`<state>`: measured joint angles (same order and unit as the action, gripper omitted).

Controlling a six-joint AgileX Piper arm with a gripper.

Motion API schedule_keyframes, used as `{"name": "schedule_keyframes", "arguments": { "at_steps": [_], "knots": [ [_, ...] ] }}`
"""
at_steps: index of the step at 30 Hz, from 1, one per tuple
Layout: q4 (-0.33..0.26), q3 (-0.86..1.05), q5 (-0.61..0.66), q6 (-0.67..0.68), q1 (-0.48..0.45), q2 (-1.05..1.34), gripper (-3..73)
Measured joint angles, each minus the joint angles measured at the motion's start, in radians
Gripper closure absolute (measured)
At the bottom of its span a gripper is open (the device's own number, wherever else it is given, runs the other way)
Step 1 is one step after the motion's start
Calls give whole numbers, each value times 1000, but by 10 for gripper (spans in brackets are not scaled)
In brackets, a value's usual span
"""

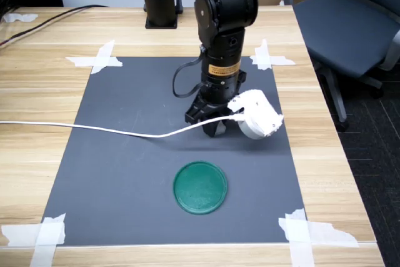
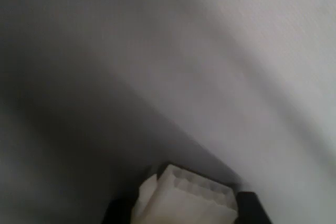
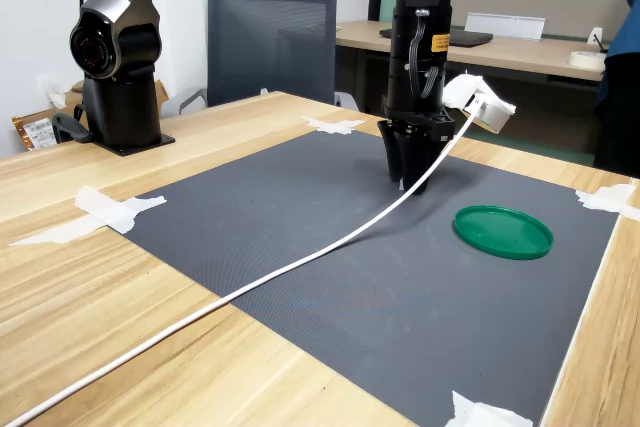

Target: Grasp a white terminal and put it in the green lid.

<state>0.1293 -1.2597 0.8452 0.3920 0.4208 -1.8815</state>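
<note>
Pointing straight down, the gripper (image 1: pixel 214 128) has its fingertips at the dark mat (image 1: pixel 112 173), nearer the mat's far edge than its near one in the first exterior view. The wrist view shows the white terminal (image 2: pixel 184 200) close up between the two dark fingers (image 2: pixel 252 208), which sit against its sides; the jaws appear closed on it, narrowed to the terminal's width. Both exterior views show only a bit of the terminal itself, since the fingers hide most of it. The green lid (image 1: pixel 200 187) lies flat on the mat, apart from the gripper and closer to the mat's near edge. A white cable (image 1: pixel 94 128) trails across the mat and off the desk (image 1: pixel 37 92).
</note>
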Motion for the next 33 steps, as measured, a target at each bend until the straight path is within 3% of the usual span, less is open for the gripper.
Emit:
{"name": "schedule_keyframes", "arguments": {
  "at_steps": [6,22,33],
  "knots": [
    [-6,0,42,-5,-28,80,352],
    [-9,0,92,-6,-233,168,353],
    [-43,-6,77,-5,-244,168,353]
  ]
}}
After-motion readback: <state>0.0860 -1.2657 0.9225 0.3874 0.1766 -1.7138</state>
